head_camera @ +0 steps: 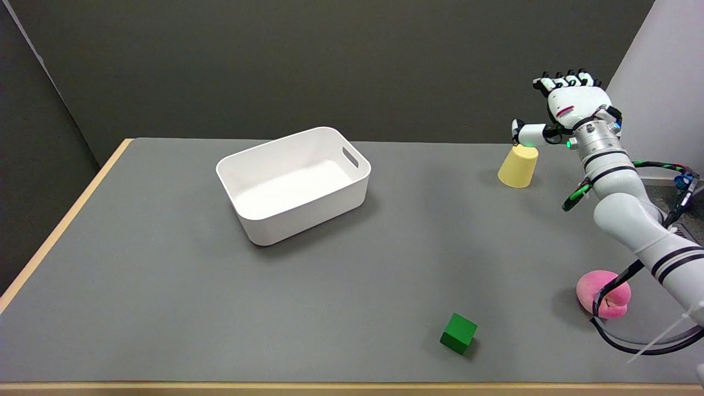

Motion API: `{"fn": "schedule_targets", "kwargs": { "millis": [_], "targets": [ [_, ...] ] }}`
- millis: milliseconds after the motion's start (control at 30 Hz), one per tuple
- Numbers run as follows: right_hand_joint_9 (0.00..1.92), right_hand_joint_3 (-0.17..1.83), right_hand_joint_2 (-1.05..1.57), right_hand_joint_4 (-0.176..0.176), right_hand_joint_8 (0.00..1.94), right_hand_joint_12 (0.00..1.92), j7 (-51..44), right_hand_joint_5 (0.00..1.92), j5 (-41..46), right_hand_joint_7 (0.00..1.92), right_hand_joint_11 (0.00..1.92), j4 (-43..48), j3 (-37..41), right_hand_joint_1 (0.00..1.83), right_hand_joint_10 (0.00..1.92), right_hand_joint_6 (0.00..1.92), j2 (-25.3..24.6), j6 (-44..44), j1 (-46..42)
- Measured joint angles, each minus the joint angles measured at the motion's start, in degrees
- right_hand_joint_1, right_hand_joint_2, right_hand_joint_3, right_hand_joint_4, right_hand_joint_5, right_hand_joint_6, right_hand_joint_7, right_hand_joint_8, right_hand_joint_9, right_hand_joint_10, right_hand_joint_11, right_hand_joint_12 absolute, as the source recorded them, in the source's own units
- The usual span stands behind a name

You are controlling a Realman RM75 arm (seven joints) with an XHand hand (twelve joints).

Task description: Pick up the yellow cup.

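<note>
The yellow cup stands upside down on the grey table at the far right, wider end down. My right hand hovers well above and to the right of it, fingers spread and pointing away. Its thumb reaches left over the cup's top and is still well above it. The hand holds nothing.
A white bin with handle slots sits at the table's middle back. A green cube lies near the front edge. A pink soft toy lies at the right, partly behind my forearm and its cables.
</note>
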Motion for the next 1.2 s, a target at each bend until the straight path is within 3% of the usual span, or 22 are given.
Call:
{"fn": "schedule_targets", "kwargs": {
  "millis": [567, 1200],
  "targets": [
    [0.14, 0.99, 0.65, 0.038, 0.33, 1.04, 2.43, 0.17, 2.90, 0.25, 0.00, -13.07, -7.71, 0.30, 0.64, 0.43, -1.65, 0.00, 6.81],
    [0.14, 0.99, 0.66, 0.041, 0.33, 1.04, 3.60, 0.17, 4.21, 0.25, 0.01, -20.37, -12.74, 0.31, 0.63, 0.43, -4.50, 0.26, 11.43]
  ]
}}
